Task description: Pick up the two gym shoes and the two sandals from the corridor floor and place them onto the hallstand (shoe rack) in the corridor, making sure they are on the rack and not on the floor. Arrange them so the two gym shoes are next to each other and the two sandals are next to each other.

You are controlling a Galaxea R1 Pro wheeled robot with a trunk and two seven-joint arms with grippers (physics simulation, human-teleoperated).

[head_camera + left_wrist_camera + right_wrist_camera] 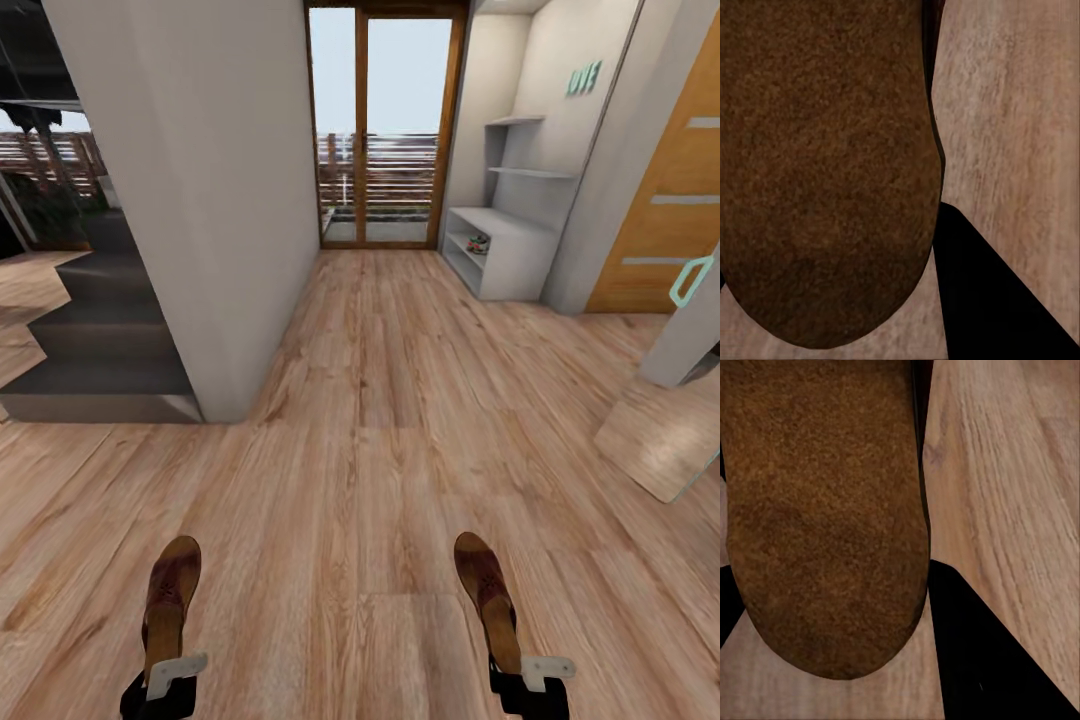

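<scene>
A glass door (pixel 385 125) with a wooden frame stood at the corridor's far end, a slatted fence beyond it. Dark steps (pixel 100 350) rose at the left beside a grey wall (pixel 215 180). At the right stood an orange-brown door (pixel 675 200), and teal letters (pixel 583 77), perhaps "LIVE", hung high on the wall.

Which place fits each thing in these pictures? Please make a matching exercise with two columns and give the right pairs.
Column one:
1. left pincer
2. right pincer
3. hallstand
4. glass door

Column two:
A. at the far end of the corridor, with a wooden frame
B. holds a brown sandal at the right of the head view
C. stands against the right wall, pale grey, with something small on a low shelf
D. holds a brown sandal at the left of the head view

Pairs: 1-D, 2-B, 3-C, 4-A
</scene>
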